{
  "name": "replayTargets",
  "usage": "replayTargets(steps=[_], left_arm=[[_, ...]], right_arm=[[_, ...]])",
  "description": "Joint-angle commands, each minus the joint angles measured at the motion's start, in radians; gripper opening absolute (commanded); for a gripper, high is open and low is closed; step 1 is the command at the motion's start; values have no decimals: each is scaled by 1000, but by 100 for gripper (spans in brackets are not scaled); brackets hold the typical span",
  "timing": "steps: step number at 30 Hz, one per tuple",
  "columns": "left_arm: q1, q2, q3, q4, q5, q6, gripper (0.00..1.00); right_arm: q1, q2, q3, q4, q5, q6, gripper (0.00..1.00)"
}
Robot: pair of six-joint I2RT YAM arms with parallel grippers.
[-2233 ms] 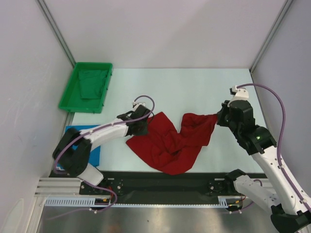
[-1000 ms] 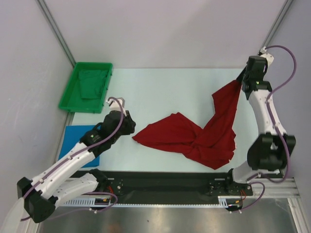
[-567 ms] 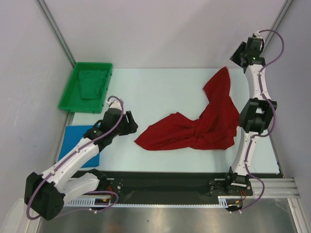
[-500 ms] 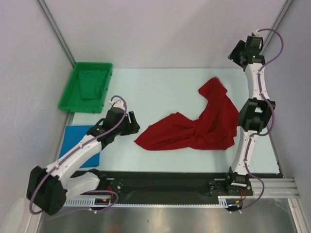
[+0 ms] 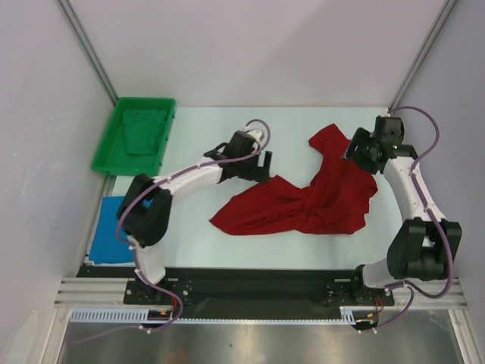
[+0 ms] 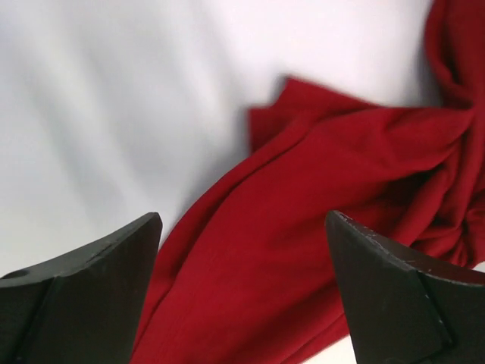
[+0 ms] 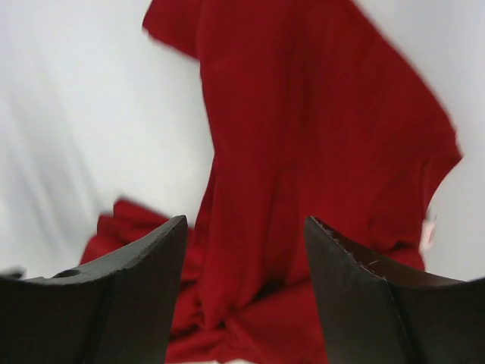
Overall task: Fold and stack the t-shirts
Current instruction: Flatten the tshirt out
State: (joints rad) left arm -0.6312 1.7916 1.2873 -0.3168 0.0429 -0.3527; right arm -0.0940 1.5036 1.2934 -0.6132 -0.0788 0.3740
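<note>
We see the red shirt (image 5: 303,208) lying crumpled on the middle and right part of the table (image 5: 227,133). The blue shirt (image 5: 106,235) lies at the near left edge. The left gripper (image 5: 260,165) hangs over the red shirt's far left edge, jaws apart and empty. The right gripper (image 5: 356,148), also with jaws apart, is above its far right part. The table is pale, with grey walls (image 5: 250,45) around. At far left, the green tray (image 5: 125,169) holds a green cloth (image 5: 144,129).

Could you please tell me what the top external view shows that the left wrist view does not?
Only the top view shows the green tray, the blue t-shirt, the left arm and the right arm. Only the left wrist view shows its own jaws close up, spread open. Both show the crumpled red t-shirt on the pale table.
</note>
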Motion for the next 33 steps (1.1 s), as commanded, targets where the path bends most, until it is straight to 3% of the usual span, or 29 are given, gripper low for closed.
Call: replayTargets(steps=[1,6,10,13,14,15,16,17,18,20,33], left_arm=[[-59,119,182,-50,-41,103,96],[-64,270,290,-84,135,81,99],[-79,328,320,-60,143,55,100],[-90,380,356,-90,162,34,91],[-90,388,357,-81,172,24,85],[-84,393,360,-76,172,9,69],[-78,393,360,-73,158,0,60],[-68,384,354,-59,144,-14,46],[-43,371,342,-42,134,-43,20],[-10,318,296,11,121,-64,0],[378,178,290,51,31,-178,0]], right_arm=[[40,-129,-104,52,-10,14,68],[69,-302,-239,40,-27,-3,68],[82,-396,-293,18,-33,-6,68],[88,-451,-325,6,-29,-9,68],[89,-465,-328,0,-21,-9,68],[91,-471,-336,-5,-13,-10,68],[91,-476,-342,-8,-12,-10,68],[91,-477,-345,-10,-7,-9,68],[91,-474,-345,-16,4,-6,68],[91,-473,-353,-33,11,-1,67],[140,-433,-371,-10,17,28,66]])
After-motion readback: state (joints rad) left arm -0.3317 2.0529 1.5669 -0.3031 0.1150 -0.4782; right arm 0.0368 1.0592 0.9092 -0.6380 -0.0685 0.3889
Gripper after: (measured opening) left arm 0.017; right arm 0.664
